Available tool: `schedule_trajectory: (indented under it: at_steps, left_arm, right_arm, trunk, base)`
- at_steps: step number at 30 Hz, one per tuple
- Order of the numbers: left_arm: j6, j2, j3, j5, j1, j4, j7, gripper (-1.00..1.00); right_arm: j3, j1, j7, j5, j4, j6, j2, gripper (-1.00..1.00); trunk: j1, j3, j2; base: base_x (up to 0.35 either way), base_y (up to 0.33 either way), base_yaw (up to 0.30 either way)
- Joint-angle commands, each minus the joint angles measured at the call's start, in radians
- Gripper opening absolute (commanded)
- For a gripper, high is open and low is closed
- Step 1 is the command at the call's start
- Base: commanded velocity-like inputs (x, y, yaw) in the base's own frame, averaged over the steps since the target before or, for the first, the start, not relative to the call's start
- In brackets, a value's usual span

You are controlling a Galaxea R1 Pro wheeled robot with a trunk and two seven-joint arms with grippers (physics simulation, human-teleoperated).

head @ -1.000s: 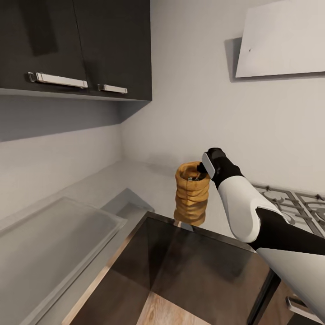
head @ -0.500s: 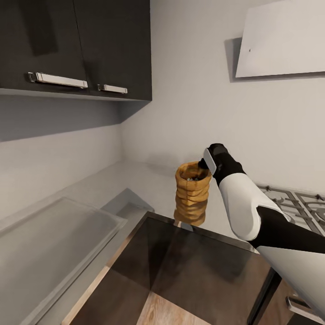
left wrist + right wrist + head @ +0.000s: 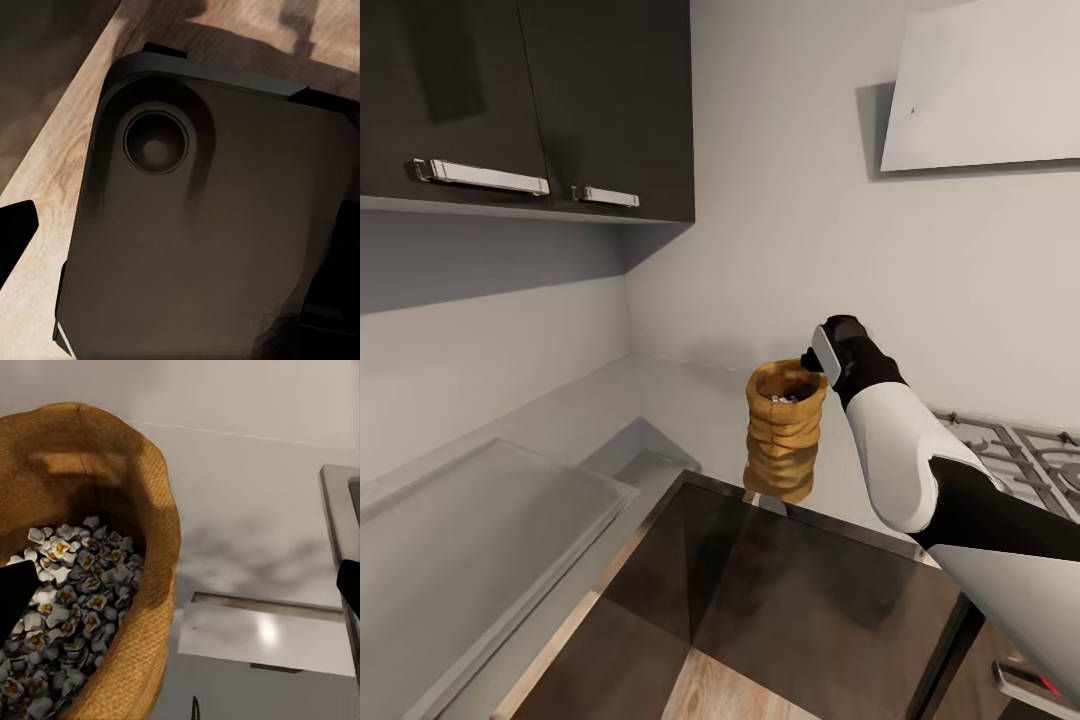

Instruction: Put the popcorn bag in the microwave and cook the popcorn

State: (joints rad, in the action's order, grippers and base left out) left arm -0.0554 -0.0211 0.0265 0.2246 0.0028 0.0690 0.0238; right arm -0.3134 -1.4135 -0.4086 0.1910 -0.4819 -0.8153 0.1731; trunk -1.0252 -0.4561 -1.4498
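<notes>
The popcorn bag (image 3: 784, 436), a tan ridged paper sack, stands upright on the pale grey countertop (image 3: 680, 395). In the right wrist view the popcorn bag (image 3: 150, 510) is open-topped, with white and yellow popcorn pieces (image 3: 67, 585) inside. My right gripper (image 3: 812, 362) hovers at the bag's far-right rim. That right gripper (image 3: 180, 585) is open, one fingertip (image 3: 15, 596) over the popcorn and the other past the rim, touching nothing. The left gripper (image 3: 180, 240) hangs low over a dark rounded body and wooden floor, fingertips wide apart. The microwave is out of view.
A dark glossy panel (image 3: 780, 600) with a thin metal edge lies just in front of the bag. A grey recessed tray (image 3: 470, 530) sits at the left, a gas hob (image 3: 1010, 450) at the right. Dark wall cabinets (image 3: 560, 100) and a pale hood (image 3: 990, 90) hang overhead.
My right gripper has drawn up and back from inside the bag's mouth to just beyond its rim. The bag stays upright. The head camera has shifted slightly.
</notes>
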Motion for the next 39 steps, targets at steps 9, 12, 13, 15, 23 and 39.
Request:
schedule_trajectory:
  at_steps: [9,12,13,15,23,39]
  left_arm:
    - [-0.001,0.0,0.002,0.004,0.0,0.001,0.002,1.0]
    - [-0.001,0.0,0.001,0.004,0.0,0.001,0.002,1.0]
    - [-0.001,0.0,0.001,0.004,0.0,0.001,0.002,1.0]
    - [-0.001,0.0,0.001,0.004,0.0,0.001,0.002,1.0]
    - [-0.001,0.0,0.003,0.004,0.0,0.001,0.002,1.0]
    - [-0.001,0.0,0.003,0.004,0.0,0.001,0.002,1.0]
  right_arm:
    - [-0.007,-0.001,0.004,0.01,0.0,-0.005,0.001,1.0]
    - [-0.007,-0.001,0.004,0.01,0.008,-0.005,0.001,1.0]
    - [-0.007,-0.001,0.004,0.01,0.01,-0.005,0.001,1.0]
    - [-0.007,-0.001,0.006,0.01,0.012,-0.003,0.001,1.0]
    - [-0.01,-0.001,0.029,-0.002,0.064,-0.004,0.001,1.0]
    - [-0.01,0.014,0.066,-0.005,0.111,0.011,0.001,1.0]
  trunk:
    - [0.0,-0.001,0.0]
    - [0.0,-0.001,0.0]
    - [0.0,-0.001,0.0]
    - [0.0,-0.001,0.0]
    - [0.0,-0.001,0.0]
    - [0.0,-0.001,0.0]
  base:
    - [0.0,-0.106,0.0]
    - [0.0,-0.003,0.0]
    - [0.0,0.0,0.0]
    - [0.0,0.0,0.0]
    - [0.0,0.0,0.0]
    - [0.0,0.0,0.0]
